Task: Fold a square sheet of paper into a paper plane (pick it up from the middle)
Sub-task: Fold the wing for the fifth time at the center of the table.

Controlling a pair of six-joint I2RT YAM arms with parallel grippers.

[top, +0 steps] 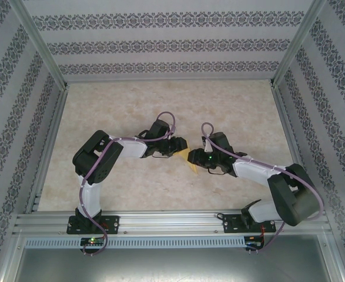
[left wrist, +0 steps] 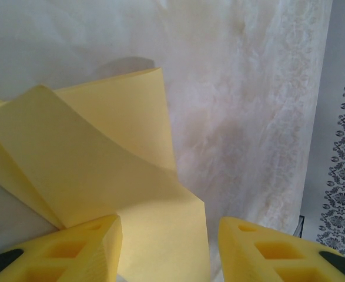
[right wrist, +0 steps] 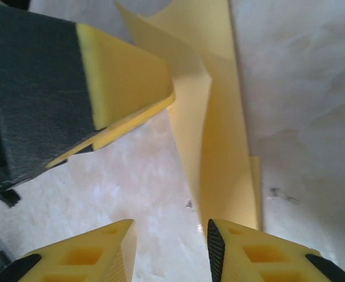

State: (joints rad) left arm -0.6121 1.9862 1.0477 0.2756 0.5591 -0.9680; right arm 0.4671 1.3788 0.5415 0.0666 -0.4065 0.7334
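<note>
The pale marbled worktop [top: 131,111] lies under both arms. The left arm [top: 101,158] and the right arm [top: 278,188] reach in from the near edge and meet about the middle of it, a little toward that near edge. We judge they come so close because the fold needs one side steadied while the other works.

Between them sits the yellow paper sheet [top: 192,167], already partly folded. It shows layered flaps and raised creases rather than a flat square, so it is not yet a finished plane.

The left pincer [left wrist: 169,220] stands roughly half open over the sheet. Paper fills most of the gap between its fingers, but we cannot tell whether it presses on the paper or merely straddles it. In the right wrist view one of its fingers [right wrist: 125,82] has its tip at a standing fold, probably to hold that crease in place.

The right pincer [right wrist: 171,223] is partly open with bare worktop showing in its gap and nothing gripped. A narrow strip of the sheet runs down to its right finger [right wrist: 260,252].
</note>
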